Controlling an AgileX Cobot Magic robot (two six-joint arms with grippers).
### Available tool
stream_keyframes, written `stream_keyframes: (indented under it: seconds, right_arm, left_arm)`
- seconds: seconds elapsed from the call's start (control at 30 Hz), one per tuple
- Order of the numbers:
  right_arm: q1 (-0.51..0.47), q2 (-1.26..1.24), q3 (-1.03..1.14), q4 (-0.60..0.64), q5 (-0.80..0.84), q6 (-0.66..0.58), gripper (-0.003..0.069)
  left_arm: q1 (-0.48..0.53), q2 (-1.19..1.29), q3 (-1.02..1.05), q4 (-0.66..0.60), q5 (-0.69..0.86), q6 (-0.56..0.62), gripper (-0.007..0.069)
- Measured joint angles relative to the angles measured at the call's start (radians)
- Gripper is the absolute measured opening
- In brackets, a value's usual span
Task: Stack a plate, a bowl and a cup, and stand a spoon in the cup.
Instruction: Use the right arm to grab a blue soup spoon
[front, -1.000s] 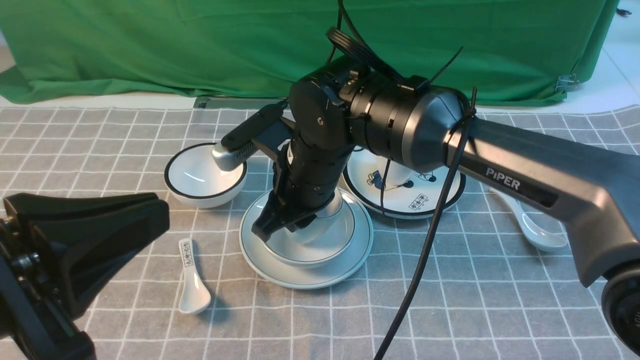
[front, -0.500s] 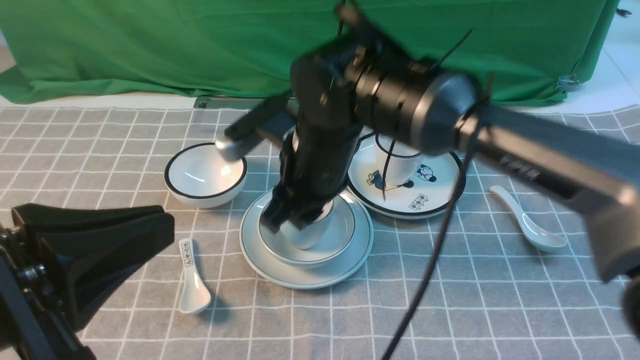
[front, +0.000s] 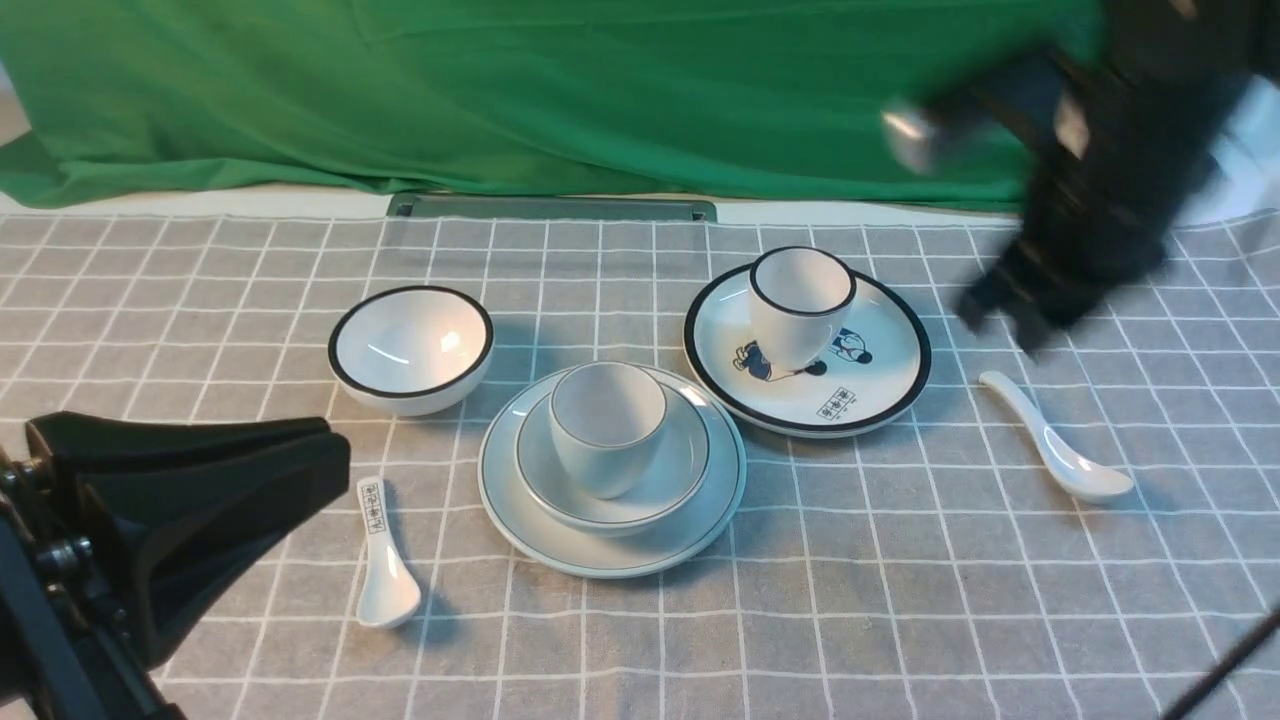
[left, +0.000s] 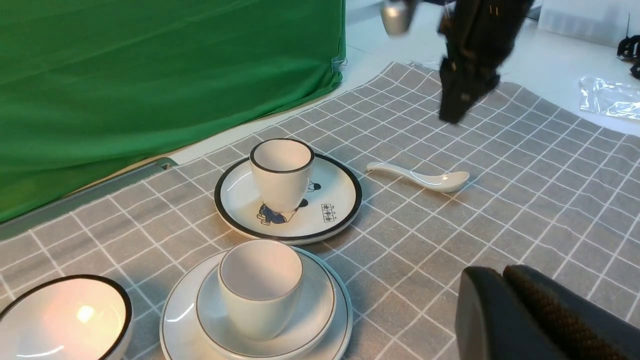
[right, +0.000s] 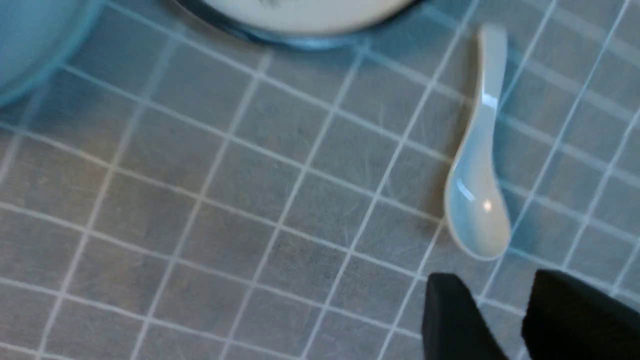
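Plate (front: 620, 556), pale bluish-white with a thin dark line at its rim, lies flat on the grey checked cloth (front: 900, 610) near the middle of the front view. On it we see the bowl (front: 688, 452), shallow and wide with a thin grey rim line. In the bowl stands the cup (front: 607, 430), small, handleless and round-bottomed, upright with its mouth up and nothing inside. The three sit nested, roughly centred on one another.

We find the spoon (front: 1048, 438) well to the robot's right of the stack. It is plain white all over and lies flat on the cloth, scoop end toward the camera and handle angled away toward the cartoon plate (front: 872, 382). Nothing touches it.

The right arm shows high at the far right of the front view, badly blurred, its wrist turned downward. The right gripper (front: 1000, 325) hangs above the cloth just beyond the spoon's handle end, clear of it. In its own wrist view we see two dark fingers (right: 450, 320) standing partly apart with bare cloth between them, holding nothing, and the spoon lies close ahead of them.

The left gripper (front: 335, 440) is held high at the near left, pointing toward the stack. Its fingers are pressed together with nothing in them.
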Motion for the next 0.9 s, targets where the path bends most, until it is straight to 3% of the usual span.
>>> stream_keyframes:
  seconds: [0.13,0.2,0.27,0.9]
  right_arm:
    - [-0.117,0.064,0.054,0.141,-0.118,-0.058,0.0346]
    - [-0.173,0.125,0.042,0.179,-0.168,-0.086,0.0406]
    - [-0.192,0.168,0.026,0.185,-0.192,-0.105,0.0422]
    - [-0.205,0.415,-0.119,0.181,-0.316,-0.151,0.0404]
  left_arm:
    - [0.0,0.0,0.0,0.002,-0.011,0.004,0.0017]
    - [0.0,0.0,0.0,0.003,-0.024,0.005,0.0017]
    - [0.0,0.0,0.0,0.005,-0.025,0.005,0.0017]
    - [0.0,0.0,0.0,0.011,-0.031,0.005,0.0017]
